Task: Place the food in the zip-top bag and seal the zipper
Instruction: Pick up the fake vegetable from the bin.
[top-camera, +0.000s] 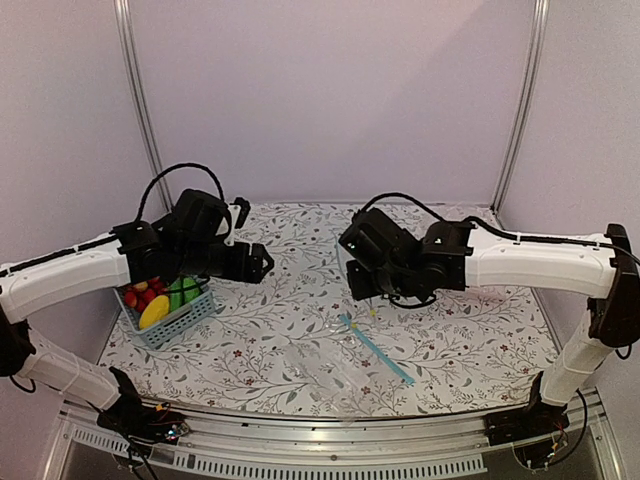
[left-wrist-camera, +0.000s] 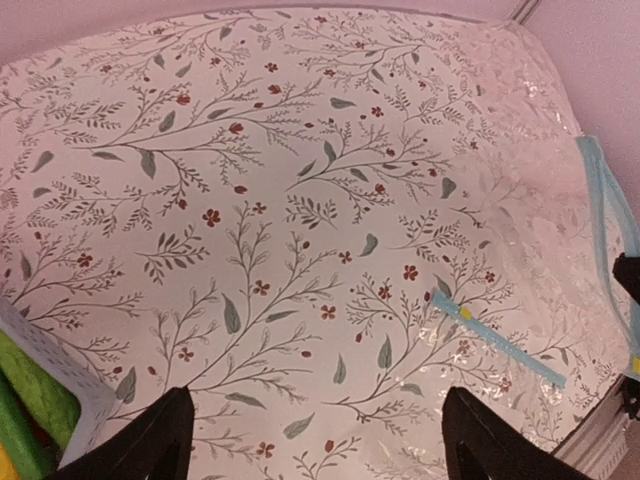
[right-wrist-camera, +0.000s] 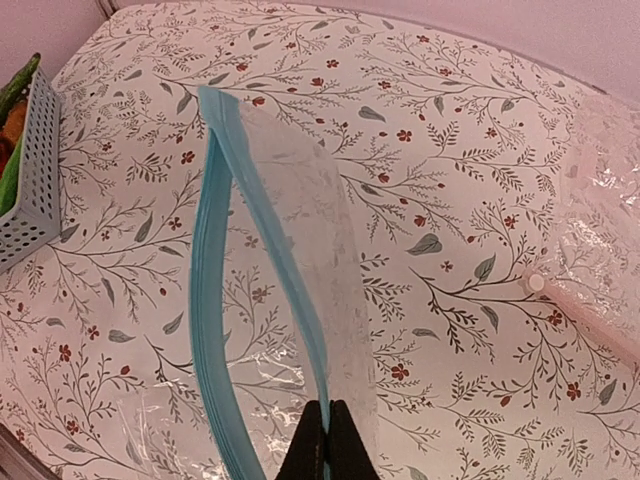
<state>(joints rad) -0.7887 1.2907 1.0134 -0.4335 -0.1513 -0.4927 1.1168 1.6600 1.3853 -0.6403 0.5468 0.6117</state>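
My right gripper is shut on the light-blue zipper of the small clear zip-top bag and holds it above the table with its mouth bowed open. In the top view this gripper hangs over the table's middle. The food lies in the grey basket at the left: the yellow oblong and a green piece. My left gripper is open and empty beside the basket, above bare tablecloth. The held bag's strip shows at the right of the left wrist view.
A larger clear bag with a longer blue strip lies flat near the front edge, below the held bag. A clear bag with a pink strip lies to the right. Red berries share the basket.
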